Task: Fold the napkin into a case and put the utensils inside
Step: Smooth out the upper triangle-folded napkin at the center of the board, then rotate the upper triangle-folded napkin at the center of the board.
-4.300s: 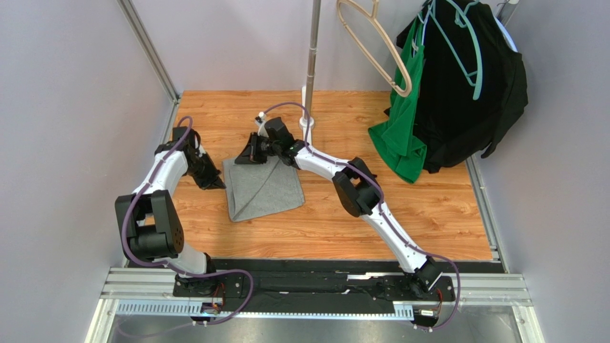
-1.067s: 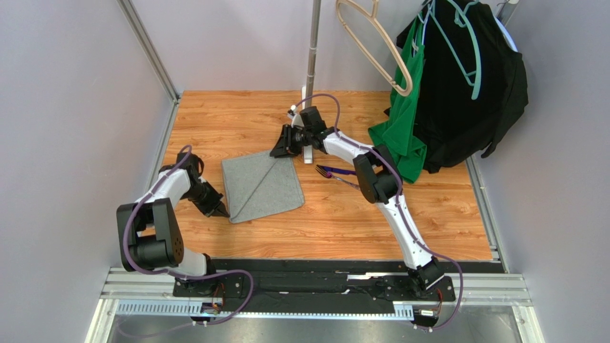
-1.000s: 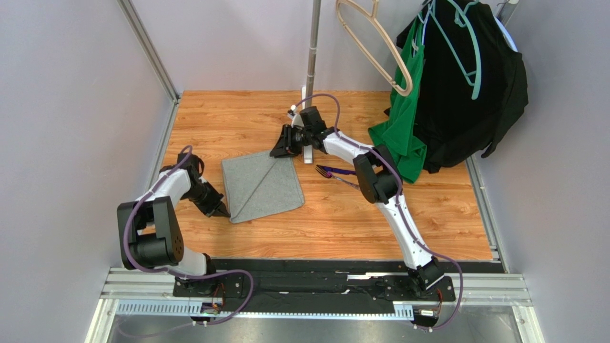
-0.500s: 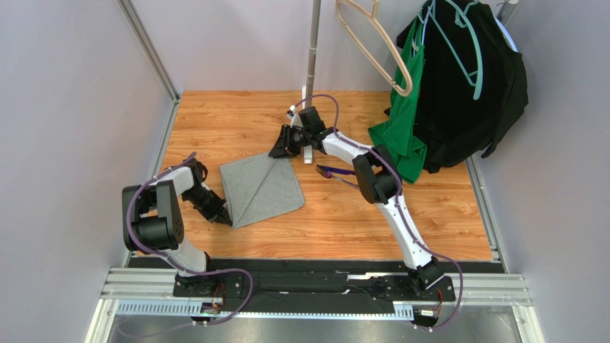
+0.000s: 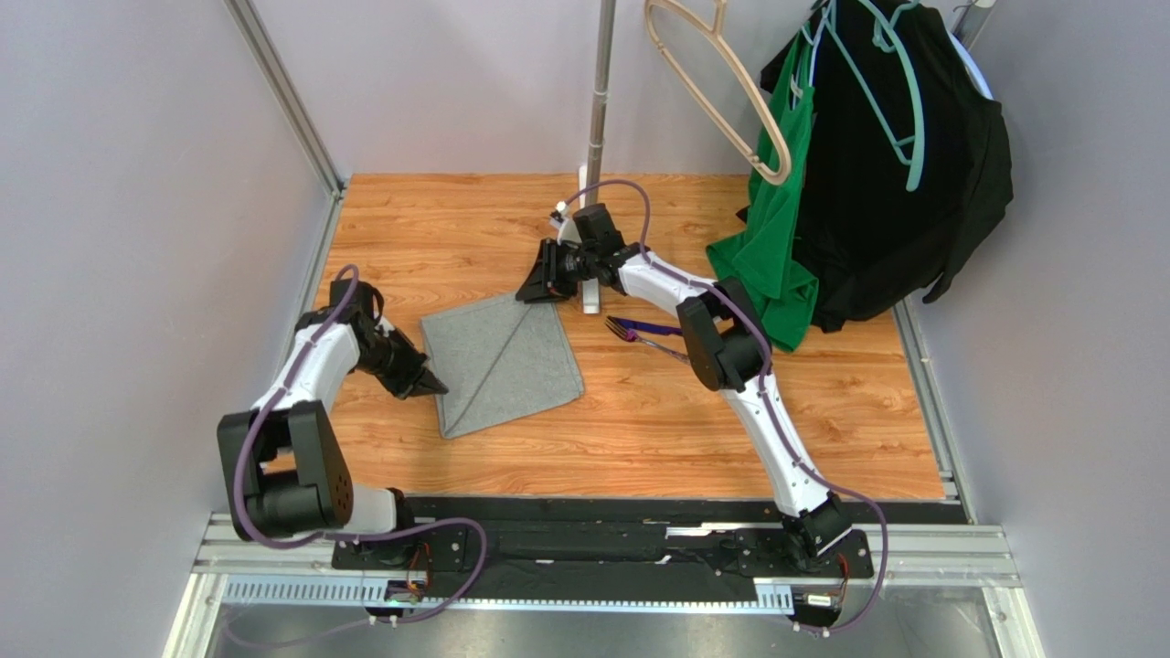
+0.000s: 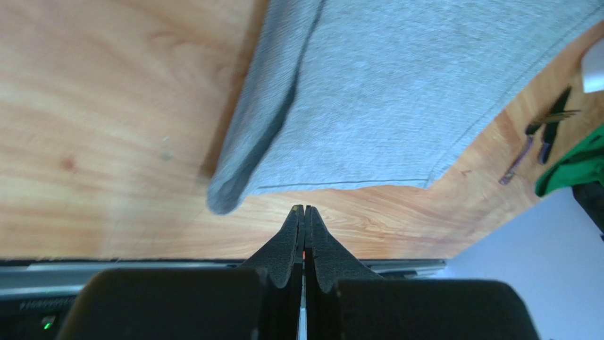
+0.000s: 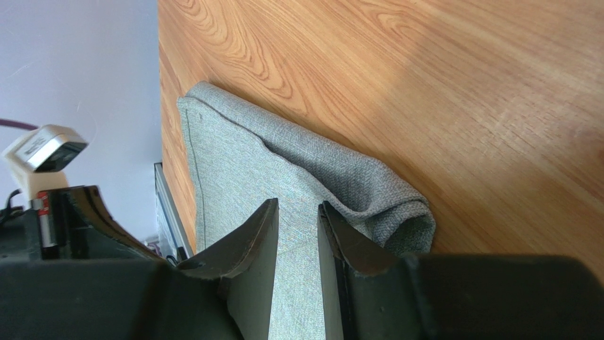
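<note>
The heather-grey napkin (image 5: 501, 363) lies folded on the wooden table, with a diagonal flap across it. It is a wide slab, not a narrow strip. My left gripper (image 5: 423, 385) is shut and empty, its tips (image 6: 303, 210) just off the napkin's (image 6: 397, 92) left edge, near a rolled corner. My right gripper (image 5: 530, 291) hovers over the far corner, its jaws (image 7: 298, 207) slightly apart with the cloth (image 7: 234, 163) showing between them and a thick fold beside the right finger. The two utensils (image 5: 643, 333) lie on the table right of the napkin; they also show in the left wrist view (image 6: 528, 145).
A metal stand pole (image 5: 595, 110) rises at the back centre with a beige hanger (image 5: 749, 110). A green garment (image 5: 769, 261) and a black garment (image 5: 893, 178) hang at the back right, reaching the table. Grey walls enclose the left and right sides.
My left gripper slid along the napkin's left edge, first nearer, then back up, and its elbow swung outward. The napkin's near-left corner shifted slightly. The right arm has moved to the far corner and lowered, its jaws opening slightly.
</note>
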`<state>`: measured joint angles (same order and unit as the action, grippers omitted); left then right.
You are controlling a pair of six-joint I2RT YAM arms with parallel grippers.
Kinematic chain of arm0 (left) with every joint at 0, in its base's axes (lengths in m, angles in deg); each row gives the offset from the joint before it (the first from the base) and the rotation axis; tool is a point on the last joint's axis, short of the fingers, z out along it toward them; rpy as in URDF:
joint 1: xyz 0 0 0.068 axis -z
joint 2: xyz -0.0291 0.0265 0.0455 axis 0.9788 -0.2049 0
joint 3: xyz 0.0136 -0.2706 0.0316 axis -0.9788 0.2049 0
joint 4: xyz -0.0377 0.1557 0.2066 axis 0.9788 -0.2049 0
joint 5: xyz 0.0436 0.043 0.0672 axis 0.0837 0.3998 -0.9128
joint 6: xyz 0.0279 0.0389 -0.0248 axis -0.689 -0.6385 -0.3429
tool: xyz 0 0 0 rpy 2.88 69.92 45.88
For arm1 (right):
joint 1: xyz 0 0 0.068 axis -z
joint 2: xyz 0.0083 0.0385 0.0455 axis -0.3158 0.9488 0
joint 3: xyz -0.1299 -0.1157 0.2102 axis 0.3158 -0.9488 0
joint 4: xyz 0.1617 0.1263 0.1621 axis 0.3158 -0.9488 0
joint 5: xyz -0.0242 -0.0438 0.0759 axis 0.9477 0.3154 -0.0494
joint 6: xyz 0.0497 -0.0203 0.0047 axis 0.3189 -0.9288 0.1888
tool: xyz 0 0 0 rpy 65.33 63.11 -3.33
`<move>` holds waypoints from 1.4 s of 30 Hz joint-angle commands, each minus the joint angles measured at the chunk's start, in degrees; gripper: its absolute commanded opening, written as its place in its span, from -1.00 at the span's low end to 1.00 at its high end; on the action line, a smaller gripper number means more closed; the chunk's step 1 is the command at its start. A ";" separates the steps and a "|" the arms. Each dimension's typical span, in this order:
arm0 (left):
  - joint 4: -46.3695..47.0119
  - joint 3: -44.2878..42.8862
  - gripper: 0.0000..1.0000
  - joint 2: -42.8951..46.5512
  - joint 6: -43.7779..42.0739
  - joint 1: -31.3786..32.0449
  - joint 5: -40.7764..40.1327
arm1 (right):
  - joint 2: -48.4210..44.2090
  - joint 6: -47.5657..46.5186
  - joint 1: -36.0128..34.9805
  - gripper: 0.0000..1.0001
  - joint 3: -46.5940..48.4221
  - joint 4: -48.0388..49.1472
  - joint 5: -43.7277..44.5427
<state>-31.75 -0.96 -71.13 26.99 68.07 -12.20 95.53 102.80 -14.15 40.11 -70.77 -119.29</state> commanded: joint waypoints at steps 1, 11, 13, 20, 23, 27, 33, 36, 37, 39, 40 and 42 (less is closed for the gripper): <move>5.55 -1.97 -1.00 -8.29 -1.46 1.92 7.75 | -3.27 -0.79 -0.23 -0.39 2.72 0.51 -0.25; 5.37 3.11 -1.00 -13.96 -0.51 2.73 2.02 | 6.65 1.06 -0.14 -0.38 14.21 3.67 1.95; 5.73 3.64 -0.99 -11.58 -0.42 2.73 3.44 | 10.17 3.43 -0.23 -0.37 17.21 5.34 1.17; 2.83 -6.36 -0.18 0.74 -5.33 1.50 -0.60 | 7.29 2.56 -0.67 -0.36 21.01 3.51 2.21; -0.24 -14.36 -0.14 -4.41 -9.90 -0.70 -0.78 | 0.71 -0.68 -1.11 -0.31 16.02 -0.54 3.27; -2.35 -22.61 -0.13 -13.13 -14.38 -3.33 -1.13 | -8.70 -4.12 -1.19 -0.18 4.68 -3.25 4.76; -3.85 -32.02 -0.10 -26.31 -19.65 -4.39 -1.84 | -21.43 -13.94 -5.04 0.21 -9.73 -11.17 7.13; -3.42 -34.76 -0.11 -30.63 -20.28 -4.48 0.27 | -25.58 -16.16 -8.47 0.25 -15.80 -13.19 8.54; -2.72 -34.68 -0.11 -30.98 -19.93 -4.48 0.54 | -26.38 -17.04 -9.27 0.25 -17.30 -13.90 9.33; -0.87 -34.68 -0.12 -31.60 -19.05 -4.48 1.59 | -27.43 -17.31 -11.20 0.21 -21.93 -15.22 10.39; -0.86 -34.94 -0.12 -32.56 -18.79 -4.48 0.90 | -28.31 -17.57 -11.65 0.18 -23.45 -15.14 10.22; -1.47 -35.47 -0.12 -33.53 -18.26 -4.48 -1.21 | -29.02 -17.66 -12.44 0.14 -28.00 -14.00 10.39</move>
<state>-33.23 -33.16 -103.89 9.49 63.83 -12.59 68.17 88.53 -24.36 19.41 -82.11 -110.76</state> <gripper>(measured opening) 0.441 0.587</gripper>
